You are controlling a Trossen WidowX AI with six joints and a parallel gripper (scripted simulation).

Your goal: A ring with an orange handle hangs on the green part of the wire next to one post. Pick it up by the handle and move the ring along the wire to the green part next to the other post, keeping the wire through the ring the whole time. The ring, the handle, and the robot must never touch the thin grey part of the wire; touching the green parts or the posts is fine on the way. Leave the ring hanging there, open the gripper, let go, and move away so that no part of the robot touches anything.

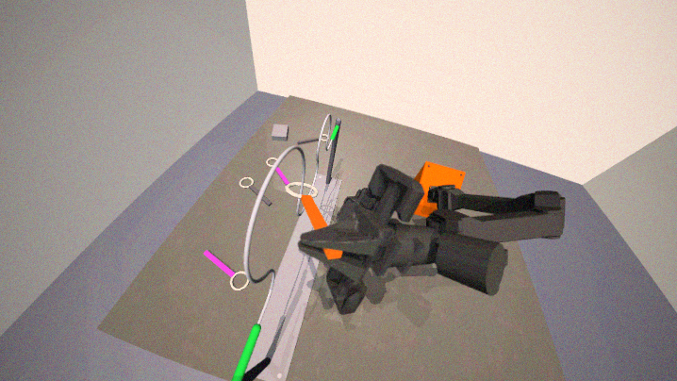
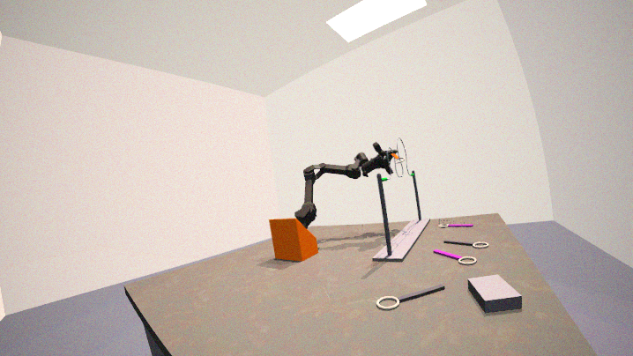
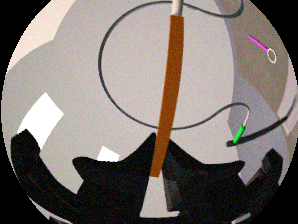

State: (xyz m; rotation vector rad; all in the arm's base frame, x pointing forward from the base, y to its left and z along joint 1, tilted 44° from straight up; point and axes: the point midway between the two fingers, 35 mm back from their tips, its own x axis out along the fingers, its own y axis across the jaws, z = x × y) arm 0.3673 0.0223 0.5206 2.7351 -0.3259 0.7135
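Observation:
My gripper is shut on the orange handle, near its end away from the ring. The pale ring lies nearly flat in the top view, around the descending side of the grey wire's big loop. Whether it touches the wire I cannot tell. Only a bit of the ring shows in the wrist view, at the top edge. One green part is near one post; the other green part is by the other post.
A pale baseboard carries the posts. Loose rings with magenta handles and dark handles lie on the table, with a grey box. The arm stands at an orange block.

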